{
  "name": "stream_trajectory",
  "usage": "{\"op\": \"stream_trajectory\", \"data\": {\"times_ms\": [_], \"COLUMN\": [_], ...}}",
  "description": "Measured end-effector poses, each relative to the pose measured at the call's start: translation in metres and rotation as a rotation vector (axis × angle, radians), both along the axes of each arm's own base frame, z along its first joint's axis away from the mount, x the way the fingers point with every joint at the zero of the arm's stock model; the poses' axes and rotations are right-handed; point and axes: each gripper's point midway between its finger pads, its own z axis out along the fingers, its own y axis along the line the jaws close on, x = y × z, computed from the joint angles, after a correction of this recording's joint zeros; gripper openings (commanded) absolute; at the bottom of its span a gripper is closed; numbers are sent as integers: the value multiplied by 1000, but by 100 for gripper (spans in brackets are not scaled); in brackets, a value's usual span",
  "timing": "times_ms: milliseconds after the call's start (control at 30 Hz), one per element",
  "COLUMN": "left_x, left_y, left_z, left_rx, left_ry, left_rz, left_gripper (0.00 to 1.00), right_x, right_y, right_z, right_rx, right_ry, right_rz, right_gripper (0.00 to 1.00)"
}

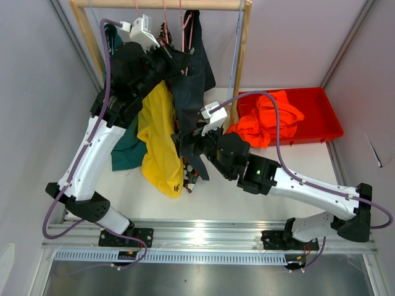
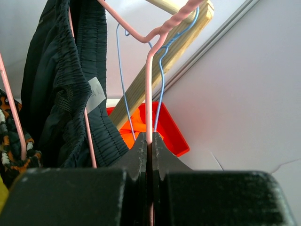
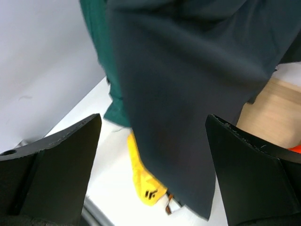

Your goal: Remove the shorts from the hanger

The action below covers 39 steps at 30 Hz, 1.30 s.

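The black/navy shorts (image 1: 191, 80) hang from a pink hanger (image 2: 149, 94) on the wooden rail (image 1: 160, 4). My left gripper (image 1: 165, 55) is shut on that hanger's wire, as the left wrist view (image 2: 150, 141) shows. The shorts' elastic waist (image 2: 56, 94) hangs to the left of it. My right gripper (image 1: 188, 139) is open, and one dark leg (image 3: 188, 94) hangs between its fingers (image 3: 153, 122). Yellow shorts (image 1: 162, 142), dark green shorts (image 1: 126, 151) and patterned shorts (image 1: 190, 176) hang beside them. Bright orange shorts (image 1: 268, 120) lie in the red bin (image 1: 324, 120).
The rack's wooden post (image 1: 242, 61) stands between the hanging clothes and the bin. An empty blue wire hanger (image 2: 120, 84) hangs by the pink one. Grey walls close in on the left and right. A metal rail runs along the near edge.
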Motion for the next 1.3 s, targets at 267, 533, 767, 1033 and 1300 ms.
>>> {"op": "stream_trajectory", "data": {"times_ms": [267, 533, 767, 1033, 1300], "left_x": [-17, -19, -27, -30, -81], "left_y": [5, 4, 11, 19, 29], "left_z": [5, 2, -11, -20, -54], "left_rx": [-44, -35, 34, 97, 149], "left_ry": [1, 11, 62, 78, 137], "left_rz": [-25, -34, -25, -18, -94], "left_gripper": [0, 0, 0, 0, 0], "right_x": [24, -20, -126, -129, -48], "right_y": [14, 21, 6, -18, -31], "right_z": [-6, -38, -75, -103, -75], "right_rx": [0, -22, -43, -114, -142], "right_ry": [-66, -47, 24, 35, -19], "right_rz": [-107, -90, -54, -171, -279], "right_gripper": [0, 0, 0, 0, 0]}}
